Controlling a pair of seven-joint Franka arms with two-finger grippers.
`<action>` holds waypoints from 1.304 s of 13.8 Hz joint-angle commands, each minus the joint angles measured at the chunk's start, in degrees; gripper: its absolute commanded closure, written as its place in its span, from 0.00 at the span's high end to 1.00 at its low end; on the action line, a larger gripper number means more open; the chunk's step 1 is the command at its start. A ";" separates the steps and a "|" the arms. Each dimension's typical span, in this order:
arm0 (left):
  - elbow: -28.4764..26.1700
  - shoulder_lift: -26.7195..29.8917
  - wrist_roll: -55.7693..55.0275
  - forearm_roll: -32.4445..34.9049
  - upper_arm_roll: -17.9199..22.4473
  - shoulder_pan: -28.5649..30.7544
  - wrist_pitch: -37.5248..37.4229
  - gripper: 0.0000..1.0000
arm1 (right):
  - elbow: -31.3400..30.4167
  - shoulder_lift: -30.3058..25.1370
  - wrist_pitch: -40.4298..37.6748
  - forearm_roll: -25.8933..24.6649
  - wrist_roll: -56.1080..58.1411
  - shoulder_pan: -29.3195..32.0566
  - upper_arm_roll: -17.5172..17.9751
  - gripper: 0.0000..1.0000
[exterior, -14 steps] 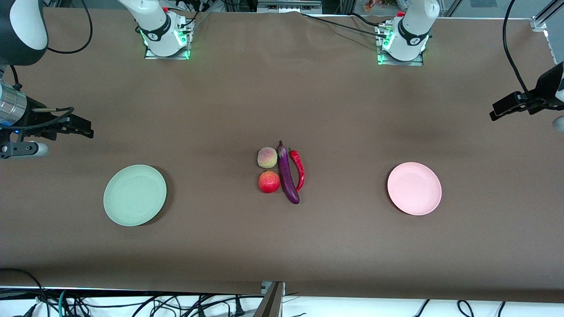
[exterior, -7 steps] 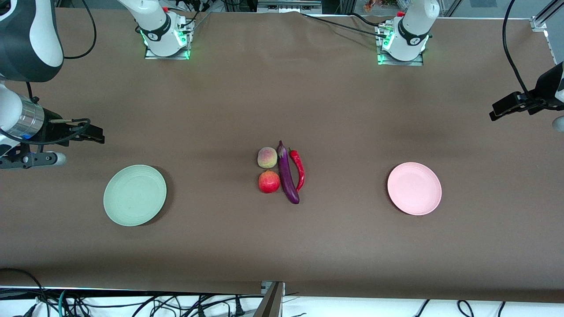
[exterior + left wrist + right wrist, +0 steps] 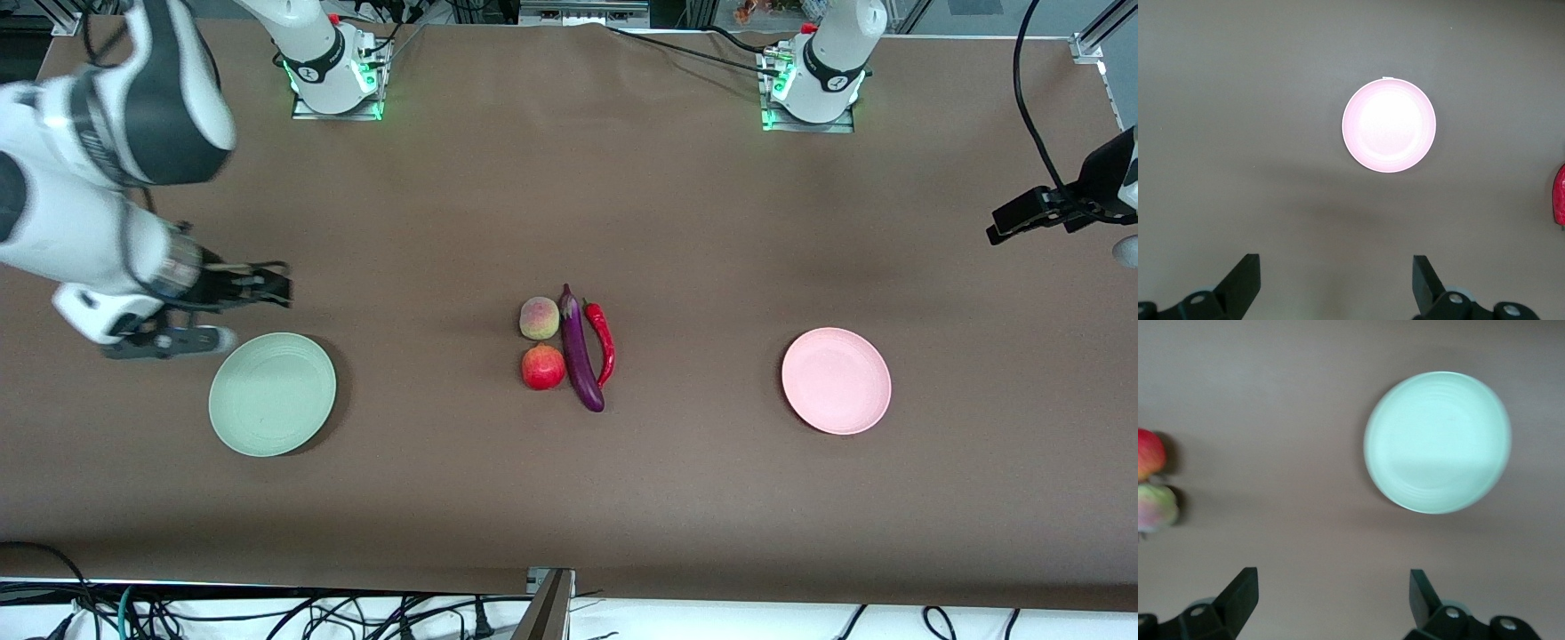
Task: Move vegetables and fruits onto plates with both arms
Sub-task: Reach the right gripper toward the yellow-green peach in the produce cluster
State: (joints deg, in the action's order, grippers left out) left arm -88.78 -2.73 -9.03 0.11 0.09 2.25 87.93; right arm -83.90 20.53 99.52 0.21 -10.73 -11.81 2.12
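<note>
A peach (image 3: 539,318), a red pomegranate-like fruit (image 3: 543,366), a purple eggplant (image 3: 580,351) and a red chili (image 3: 603,342) lie side by side at the table's middle. The green plate (image 3: 272,394) sits toward the right arm's end and the pink plate (image 3: 836,380) toward the left arm's end. My right gripper (image 3: 276,289) is open and empty over bare table beside the green plate. Its wrist view (image 3: 1331,593) shows the green plate (image 3: 1438,442), the red fruit (image 3: 1150,453) and the peach (image 3: 1155,507). My left gripper (image 3: 1000,229) waits open at the table's end; its wrist view (image 3: 1336,277) shows the pink plate (image 3: 1389,125).
The two arm bases (image 3: 336,76) (image 3: 813,84) stand along the table's edge farthest from the front camera. The right arm's bulky elbow (image 3: 133,98) hangs over its end of the table. Cables (image 3: 267,613) lie below the table's edge nearest the camera.
The right arm has swung in from the table's end, carrying its open gripper toward the middle to a spot beside the green plate. The left arm and all produce have not moved.
</note>
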 commanded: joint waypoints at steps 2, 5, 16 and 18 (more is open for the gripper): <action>1.85 -0.61 1.04 -0.64 0.26 -0.14 -1.09 1.00 | 0.76 5.30 7.06 3.89 -9.47 -6.80 -0.36 1.00; 1.94 -0.53 1.04 -0.46 0.35 -0.05 -1.09 1.00 | 0.76 9.34 13.31 8.40 -15.87 -12.43 -0.36 1.00; 1.94 -0.53 1.04 -0.29 0.26 -0.05 -1.09 1.00 | 0.67 21.83 27.66 7.52 -28.56 -24.48 -0.45 1.00; 1.94 -0.61 0.95 -0.46 0.26 -0.05 -1.09 1.00 | 0.58 22.89 28.18 7.43 -28.56 -24.93 -0.54 1.00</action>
State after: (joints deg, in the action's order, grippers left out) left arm -88.48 -2.73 -9.03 0.11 0.16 2.26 87.92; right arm -83.91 42.38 127.01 7.48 -38.55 -35.79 2.20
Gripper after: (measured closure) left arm 0.000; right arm 0.000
